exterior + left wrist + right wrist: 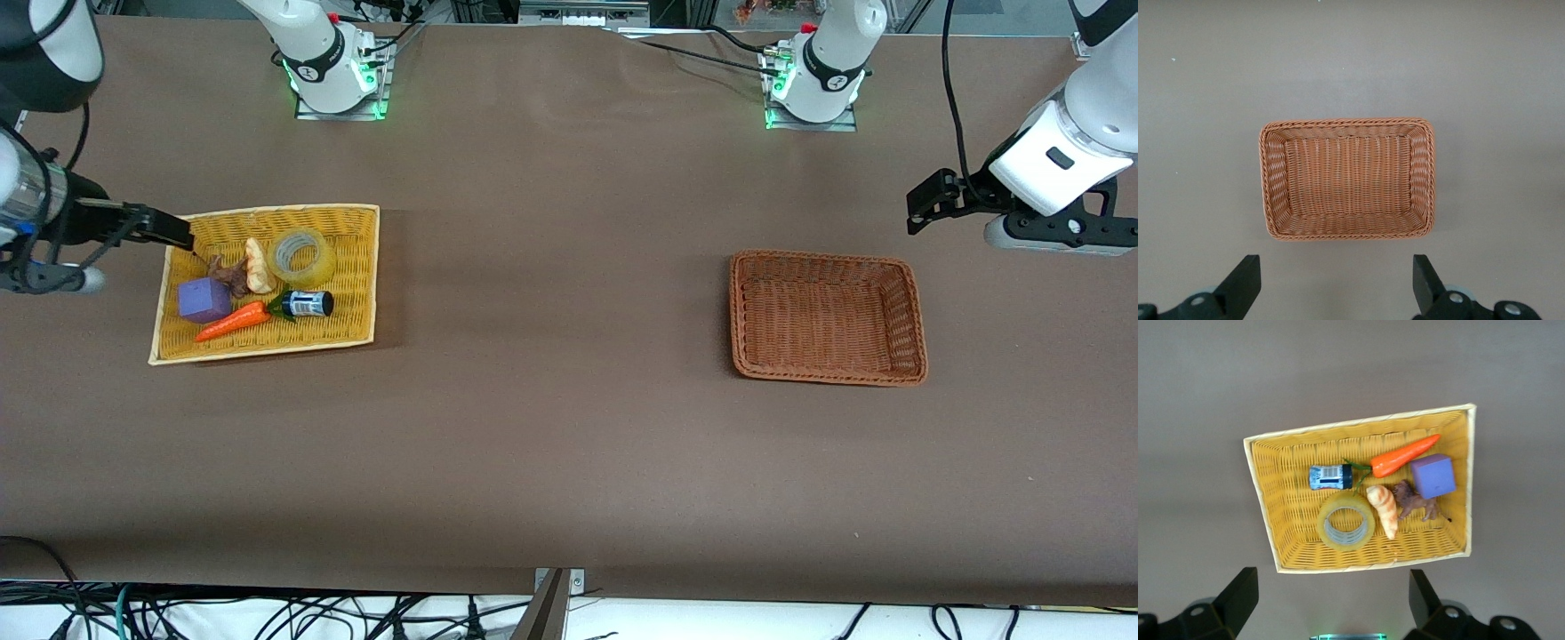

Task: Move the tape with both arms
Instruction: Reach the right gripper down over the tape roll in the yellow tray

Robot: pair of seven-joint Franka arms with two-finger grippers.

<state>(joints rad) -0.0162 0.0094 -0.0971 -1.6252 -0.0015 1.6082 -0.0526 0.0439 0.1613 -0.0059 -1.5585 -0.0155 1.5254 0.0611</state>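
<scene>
In the front view, the tape (302,256) lies flat in the yellow basket (356,331) toward the right arm's end of the counter (551,356), at the basket's edge farther from the camera. Beside it sit a pale croissant-like piece (259,266), a small brown animal figure (233,276), a purple cube (205,300), a toy carrot (233,322) and a small dark bottle (307,304). The right hand (169,233) hangs over the basket's outer rim, holding nothing. The brown basket (916,347) sits empty toward the left arm's end, with the left hand (926,203) raised over the counter near it, also holding nothing.

In the left wrist view, the brown basket (1265,193) lies below the left hand (1337,283), whose fingers are spread wide apart.

In the right wrist view, the right hand (1333,599) has its fingers spread wide, above the yellow basket (1265,500). The tape (1347,521) touches the croissant-like piece (1383,511), just beside the bottle (1330,477).
</scene>
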